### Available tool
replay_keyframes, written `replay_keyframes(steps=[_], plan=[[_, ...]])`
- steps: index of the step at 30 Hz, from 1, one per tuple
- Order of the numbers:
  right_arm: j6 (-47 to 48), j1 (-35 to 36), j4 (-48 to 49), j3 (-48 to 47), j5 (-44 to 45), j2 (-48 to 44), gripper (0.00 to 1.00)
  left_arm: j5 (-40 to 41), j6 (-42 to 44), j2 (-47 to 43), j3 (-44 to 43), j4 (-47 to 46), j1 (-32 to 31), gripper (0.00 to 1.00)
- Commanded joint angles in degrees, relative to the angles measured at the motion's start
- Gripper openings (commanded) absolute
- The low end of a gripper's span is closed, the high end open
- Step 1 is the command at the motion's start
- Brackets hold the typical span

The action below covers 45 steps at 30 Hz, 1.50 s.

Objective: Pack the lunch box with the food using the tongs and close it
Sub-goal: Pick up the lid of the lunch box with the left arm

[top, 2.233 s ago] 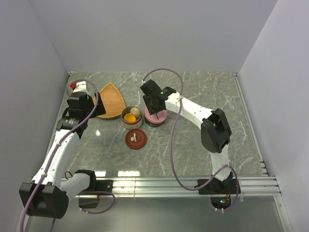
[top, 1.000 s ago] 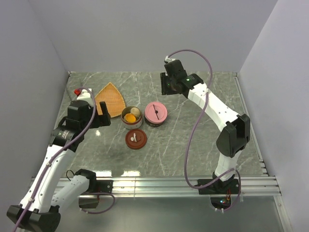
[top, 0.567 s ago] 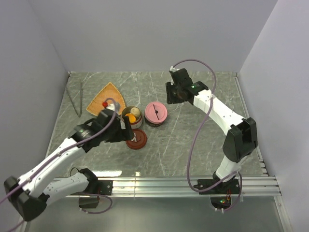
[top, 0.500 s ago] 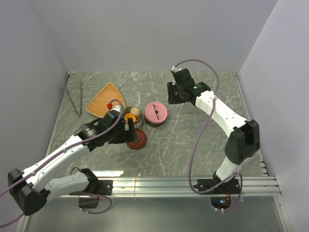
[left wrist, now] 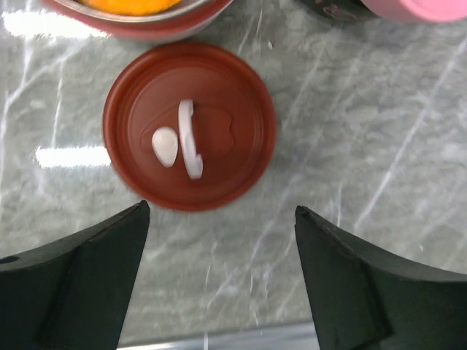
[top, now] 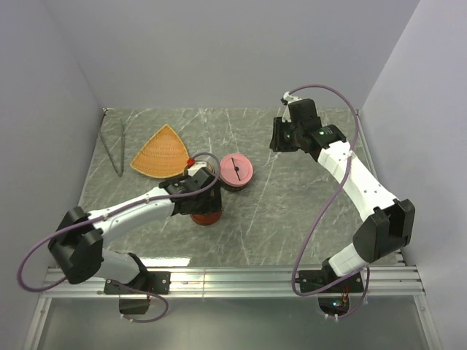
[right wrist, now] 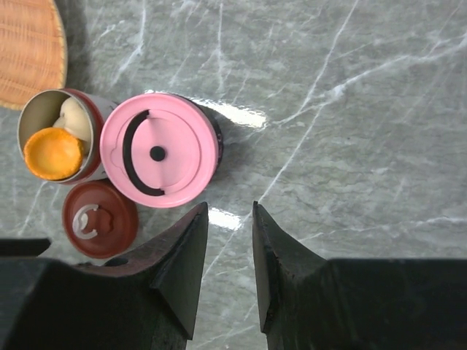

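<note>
The lunch box stands as two round tins. The open tin [right wrist: 58, 135] holds food: an orange chunk [right wrist: 53, 153] and a beige ball [right wrist: 75, 113]. The other tin wears a pink lid [right wrist: 160, 149]. A red-brown lid [left wrist: 190, 135] with a white handle lies flat on the table just in front of the open tin. My left gripper [left wrist: 221, 210] hangs over this lid's near edge, open wide and empty. My right gripper [right wrist: 228, 208] is raised at the back right, open by a narrow gap with nothing in it. The tongs [top: 113, 149] lie at the far left.
An orange fan-shaped woven plate [top: 159, 153] lies between the tongs and the tins. Grey walls close in the marble table [top: 292, 211] on three sides. A metal rail [top: 255, 275] runs along the near edge.
My left arm has swung right, away from the tongs' spot, to above the red-brown lid. My right arm has pulled back and right from the pink-lidded tin, its jaws narrower.
</note>
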<state>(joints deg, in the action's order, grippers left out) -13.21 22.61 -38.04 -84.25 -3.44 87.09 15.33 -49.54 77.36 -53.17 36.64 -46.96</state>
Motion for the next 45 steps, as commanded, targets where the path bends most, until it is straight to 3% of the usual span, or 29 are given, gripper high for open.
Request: replay_keyframes(steps=[1, 11, 21, 28, 37, 39, 40, 41, 45], plan=[[-1.0, -0.2, 2.2, 0.4, -4.6, -1.4, 0.38, 3.3, 3.3, 3.4, -2.6, -5.6, -0.2, 0.84], [-1.0, -0.3, 2.4, -2.3, -8.7, 1.9, 0.32, 5.5, 4.4, 10.1, -4.7, -7.4, 0.0, 0.55], [-0.1, -0.2, 3.0, -1.0, -8.4, -0.2, 0.29, 6.3, 3.7, 11.9, -2.0, -8.6, 0.1, 0.48], [0.5, -0.3, 2.9, -0.5, -8.0, -2.2, 0.29, 8.2, 2.0, 12.2, 0.3, -9.6, 0.1, 0.27], [0.7, -0.3, 3.1, 0.8, -8.3, -4.3, 0.29, 10.0, 0.8, 11.4, 1.8, -10.7, 0.1, 0.23], [0.8, -0.3, 3.1, 1.1, -8.3, -4.6, 0.29, 10.2, 0.8, 11.5, 1.9, -10.9, 0.1, 0.16], [0.8, -0.2, 3.2, 1.2, -8.2, -4.8, 0.28, 10.3, 0.8, 11.3, 1.9, -10.8, 0.1, 0.05], [0.9, -0.3, 3.2, 1.5, -8.2, -5.0, 0.28, 10.4, 0.7, 11.1, 1.8, -10.5, 0.1, 0.00], [1.0, -0.2, 3.3, 1.5, -8.2, -5.4, 0.28, 10.4, 1.2, 9.1, 0.3, -7.4, 0.1, 0.00]])
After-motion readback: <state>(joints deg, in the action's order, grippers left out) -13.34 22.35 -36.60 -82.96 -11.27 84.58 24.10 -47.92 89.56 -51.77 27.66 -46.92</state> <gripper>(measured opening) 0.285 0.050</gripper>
